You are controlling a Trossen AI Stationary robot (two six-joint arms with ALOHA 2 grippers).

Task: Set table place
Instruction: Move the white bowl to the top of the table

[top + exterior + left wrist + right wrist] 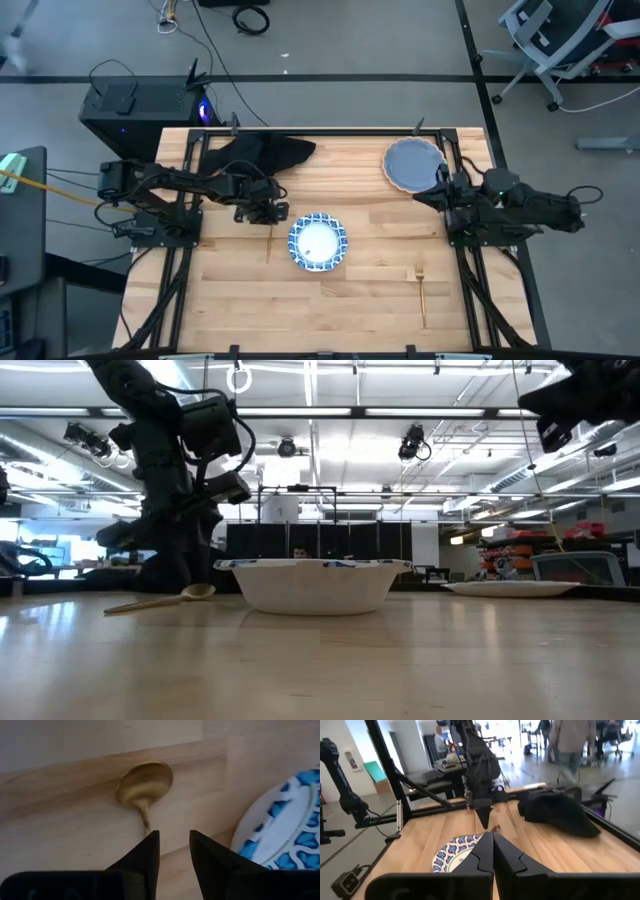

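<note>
A thin gold spoon lies flat on the wood table, just left of the blue-and-white patterned dish. My left gripper hovers open over the spoon's handle, whose end runs out of sight behind one fingertip; the spoon's bowl lies beyond the fingers. In the high view my left gripper is at the spoon's far end. The black napkin lies at the far edge and the blue-grey plate at the far right. A gold fork lies near right. My right gripper is shut, level, at the right edge.
Black rails edge the table. A black box stands beyond the far left corner. Bare wood stretches across the near half between the dish and the fork. People move about in the room beyond the table's left side.
</note>
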